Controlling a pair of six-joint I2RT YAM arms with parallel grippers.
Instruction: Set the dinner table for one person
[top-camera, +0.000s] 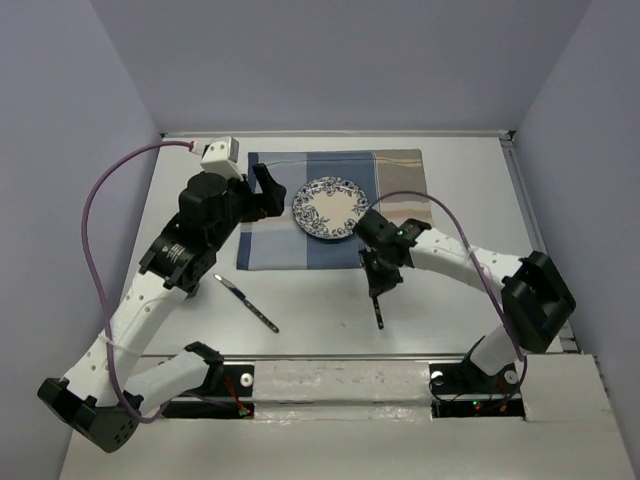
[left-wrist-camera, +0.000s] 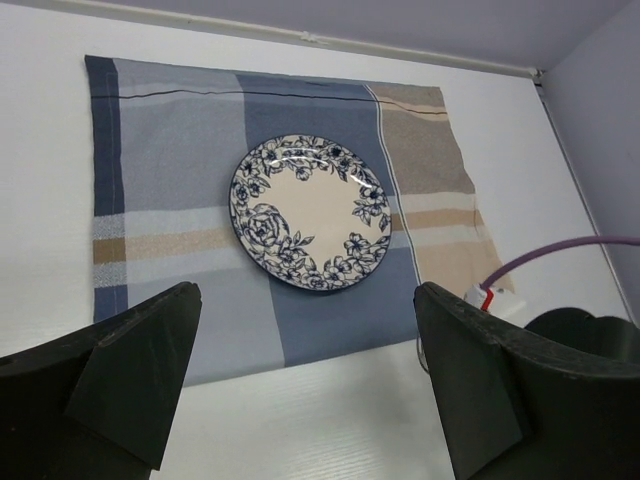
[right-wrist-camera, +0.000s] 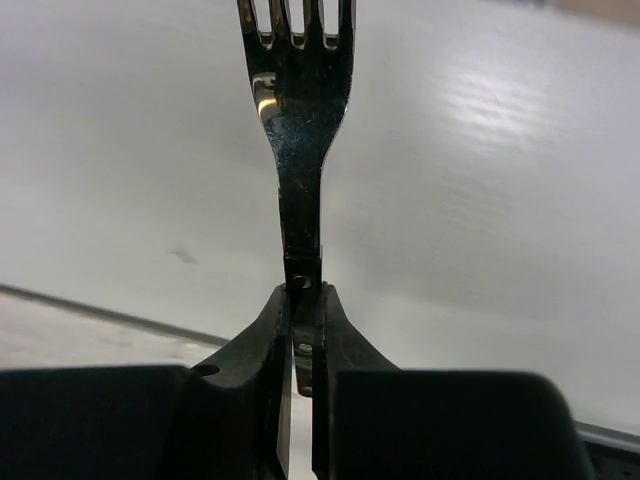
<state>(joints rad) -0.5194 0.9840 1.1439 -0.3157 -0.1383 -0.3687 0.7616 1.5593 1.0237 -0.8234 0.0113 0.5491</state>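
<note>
The off-white dinner table (top-camera: 320, 320) stretches out ahead. The right gripper (right-wrist-camera: 303, 300) is clenched on a fork (right-wrist-camera: 300, 130) by its handle, just off the striped placemat's (top-camera: 300, 250) near edge. The left gripper (left-wrist-camera: 305, 380) gapes released above the mat, with a floral plate (top-camera: 329, 208) at its centre.

Plain lavender walls (top-camera: 340, 60) rise on three sides.

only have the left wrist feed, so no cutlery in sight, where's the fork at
observer: the fork is clamped by its handle in the right pincer.
operator: over the placemat or off it
observer: off it, over bare table just past the placemat's near edge, nearer the arms than the plate.
operator: and the knife
observer: the knife lies flat on the table by the placemat's near left corner, with no pincer on it.
</note>
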